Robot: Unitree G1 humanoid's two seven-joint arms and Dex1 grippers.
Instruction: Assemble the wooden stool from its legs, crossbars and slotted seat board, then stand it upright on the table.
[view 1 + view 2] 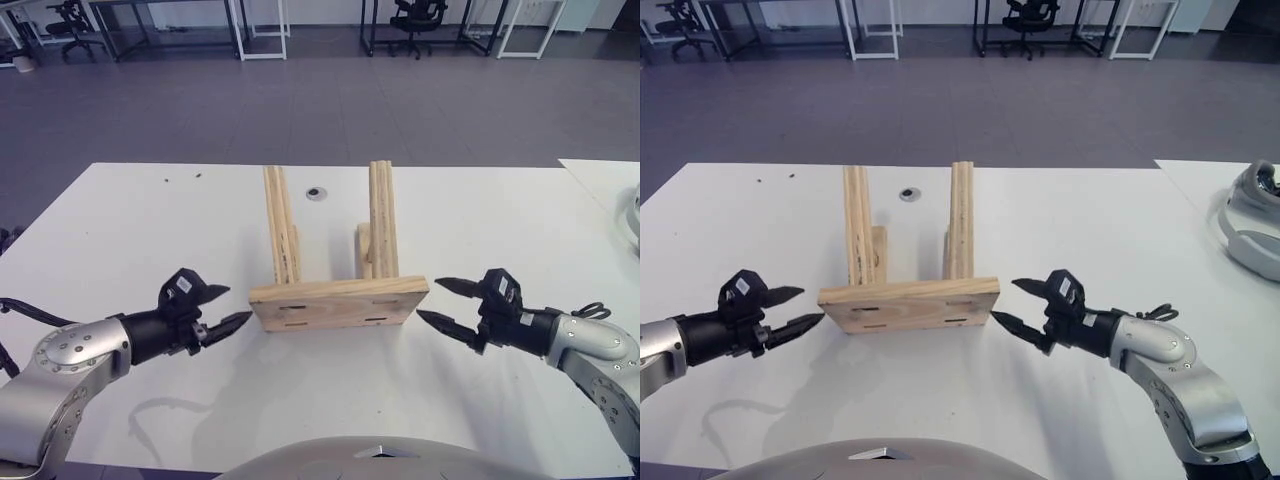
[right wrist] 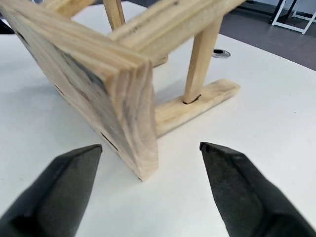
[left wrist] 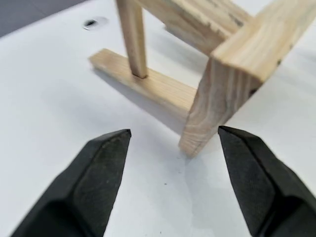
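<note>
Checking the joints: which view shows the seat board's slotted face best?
The left eye view: the seat board stands on edge, slotted face toward the camera, slots in plain sight. The right eye view shows the same. The left wrist view shows its end, the right wrist view the face at a steep slant.

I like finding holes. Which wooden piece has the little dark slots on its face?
The seat board, the wide flat piece standing on its edge in front. The legs are long thin bars stretching away behind it.
</note>
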